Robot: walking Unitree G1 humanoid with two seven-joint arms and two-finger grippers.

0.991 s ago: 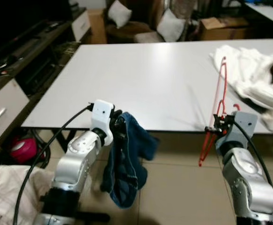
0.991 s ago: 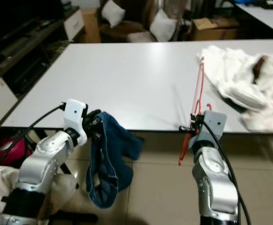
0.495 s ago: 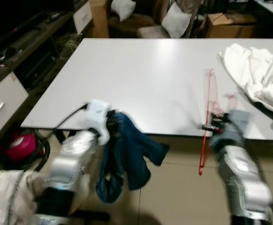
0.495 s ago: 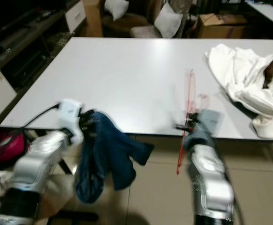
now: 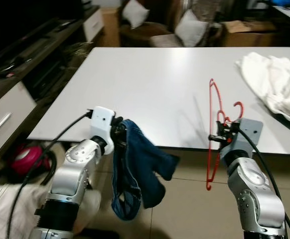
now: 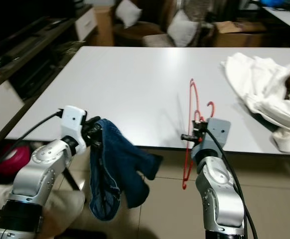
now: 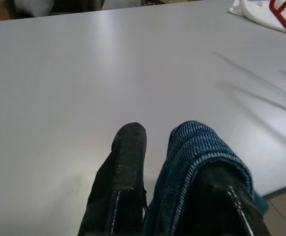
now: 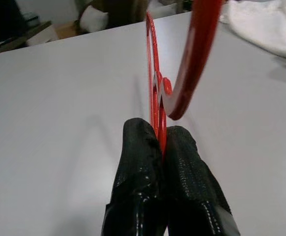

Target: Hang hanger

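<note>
Your right pincer (image 6: pixel 199 133) is clamped tight on the red hanger (image 5: pixel 213 133), its 2 fingers (image 8: pixel 143 162) pressed together on the thin frame just below the hook; the hanger stands roughly upright over the near edge of the white surface (image 5: pixel 150 84), its lower part dangling below the edge. Your left pincer (image 5: pixel 119 133) grips a blue denim garment (image 5: pixel 137 174), 1 fold caught between its fingers (image 7: pixel 126 157), the rest hanging toward the floor.

Judge the hanger as light and stiff but thin (it may pivot in the grip); holding near the neck looks sensible. The denim is soft and heavier; it will swing and sag, so take it near the waistband. A white cloth heap (image 5: pixel 274 84) lies far right on the surface, well apart.
</note>
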